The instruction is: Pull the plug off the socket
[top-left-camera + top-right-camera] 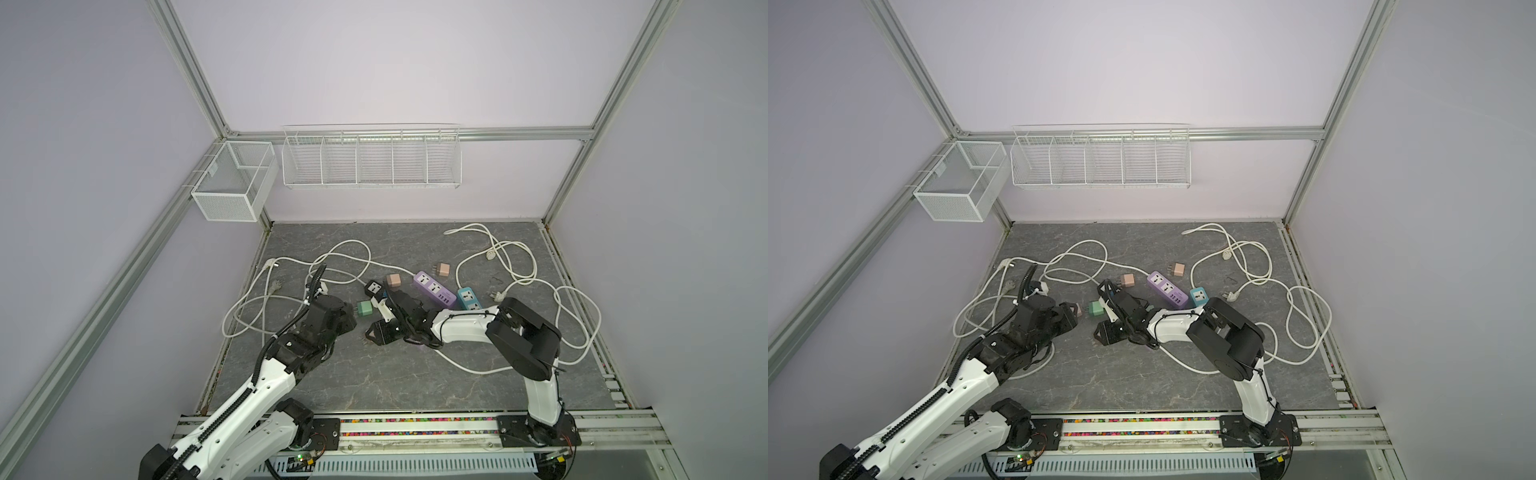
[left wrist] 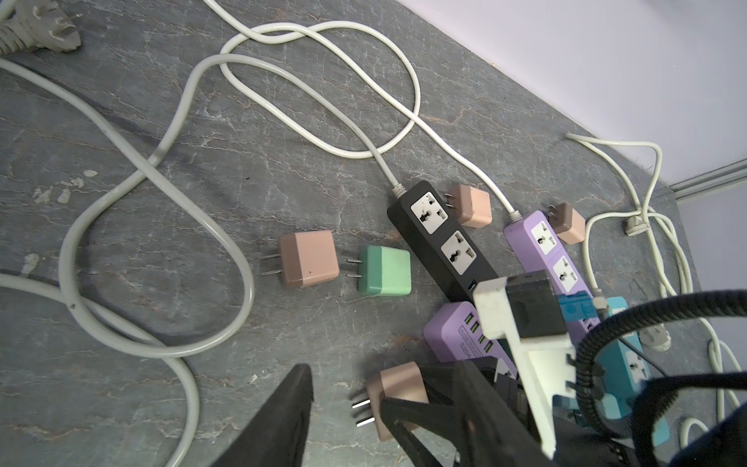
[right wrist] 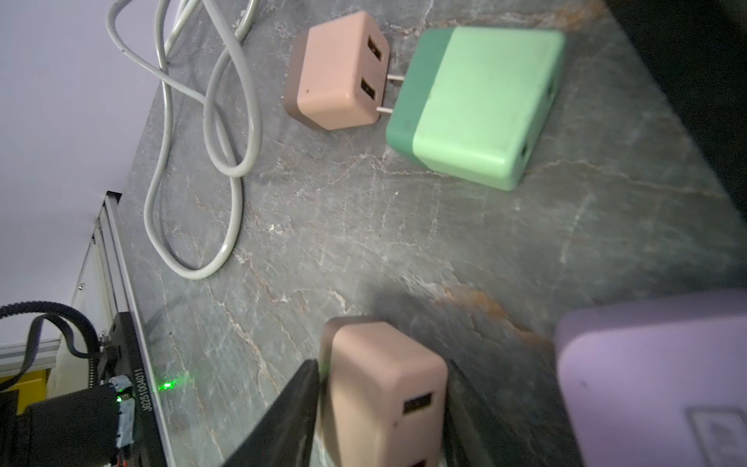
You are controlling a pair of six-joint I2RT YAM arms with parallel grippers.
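Evidently the dusty-pink cube plug [image 3: 384, 396] lies between fingers of the right gripper [image 1: 372, 334], grip unclear, mid-frame in a top view, apart from the purple plastic power strip [image 1: 434, 289]; the left gripper [image 1: 352, 321] gapes empty.

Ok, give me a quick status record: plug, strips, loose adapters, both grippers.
plug: pink adapter, prongs bare, in no socket
right gripper: fingers either side of it; grip unclear
left gripper: open, empty
black strip: both sockets empty
purple strip: visible sockets empty
loose on table: green adapter, three more pink adapters
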